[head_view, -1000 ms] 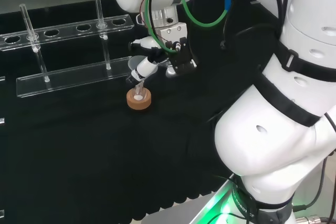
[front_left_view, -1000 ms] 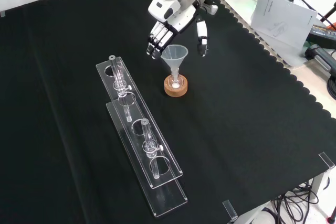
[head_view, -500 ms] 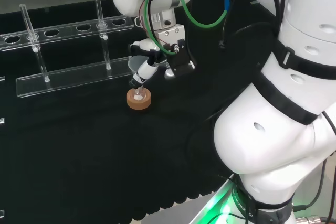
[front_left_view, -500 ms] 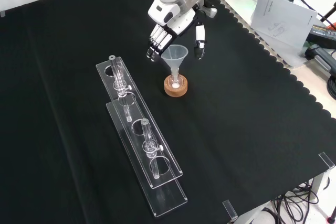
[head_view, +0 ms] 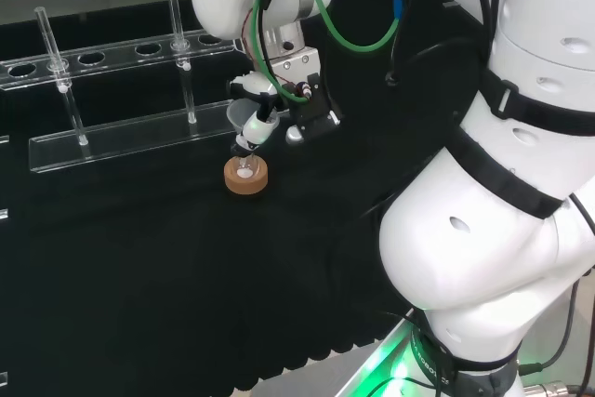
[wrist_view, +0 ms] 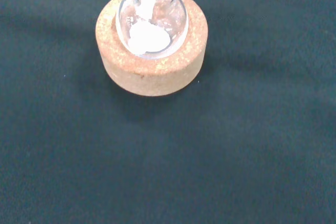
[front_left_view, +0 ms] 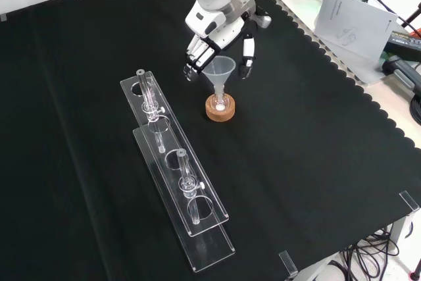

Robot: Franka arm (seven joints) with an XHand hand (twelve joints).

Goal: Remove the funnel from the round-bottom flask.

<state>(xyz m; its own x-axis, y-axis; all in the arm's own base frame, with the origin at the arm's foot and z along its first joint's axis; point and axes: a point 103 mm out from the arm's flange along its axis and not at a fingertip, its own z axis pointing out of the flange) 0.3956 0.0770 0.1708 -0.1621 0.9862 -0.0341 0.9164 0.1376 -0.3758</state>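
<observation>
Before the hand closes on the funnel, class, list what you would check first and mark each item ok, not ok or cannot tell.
1. Funnel seated upright in the round-bottom flask: ok.
2. Flask resting in its cork ring: ok.
3. Hand positioned at the funnel's cone, fingers one side, thumb the other: ok.
4. Fingers uncurled, ready to close: ok.
5. Fingers touching the funnel rim: cannot tell.
6. Clear rack standing apart from the flask, out of the lift path: ok.

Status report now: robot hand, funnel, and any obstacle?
Robot hand open, fingers either side of funnel, not closed on it. Funnel seated in round-bottom flask on cork ring. Clear rack stands apart; nothing blocking.
</observation>
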